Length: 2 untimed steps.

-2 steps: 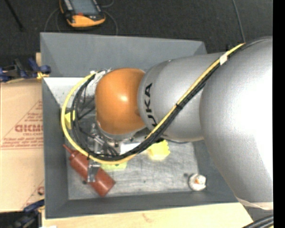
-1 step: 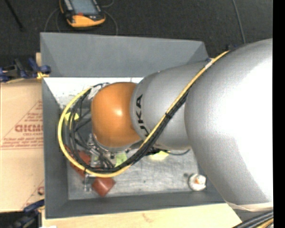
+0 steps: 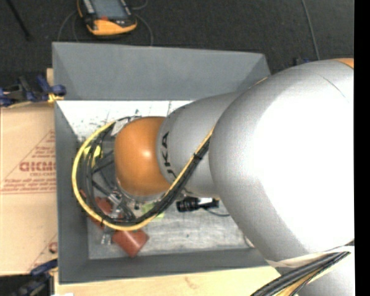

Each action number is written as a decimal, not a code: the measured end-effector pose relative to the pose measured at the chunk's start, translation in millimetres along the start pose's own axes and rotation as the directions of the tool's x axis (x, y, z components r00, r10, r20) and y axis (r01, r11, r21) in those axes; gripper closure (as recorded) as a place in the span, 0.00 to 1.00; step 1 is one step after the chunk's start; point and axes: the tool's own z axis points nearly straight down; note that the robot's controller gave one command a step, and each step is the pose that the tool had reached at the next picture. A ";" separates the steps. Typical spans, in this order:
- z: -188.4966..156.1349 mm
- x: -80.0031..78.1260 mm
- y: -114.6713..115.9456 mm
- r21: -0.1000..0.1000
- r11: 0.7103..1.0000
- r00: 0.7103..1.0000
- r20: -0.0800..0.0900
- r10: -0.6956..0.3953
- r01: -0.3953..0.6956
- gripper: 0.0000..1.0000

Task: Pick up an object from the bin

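Gripper [image 3: 115, 211], grip unreadable, hangs low inside grey bin [image 3: 160, 73]; dark carpet [image 3: 191, 17] surrounds it.

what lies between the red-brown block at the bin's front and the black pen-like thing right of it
In the camera view, bare bin floor lies between the red-brown block and the black pen-like thing; the arm's yellow cable passes close by.

Arm [image 3: 265, 165] extended down into the left half of the grey bin [image 3: 160, 79]. Orange wrist cover [image 3: 139, 156] stood just above a reddish-brown block [image 3: 131, 242]. A black pen-like object [image 3: 194, 204] lay nearby to the right.
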 end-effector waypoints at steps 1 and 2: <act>0.1 0.0 0.0 0.000 1.000 1.000 0.000 0.001 -0.001 1.00; -2.0 -11.9 -2.2 0.003 0.999 0.999 -0.008 0.043 -0.043 1.00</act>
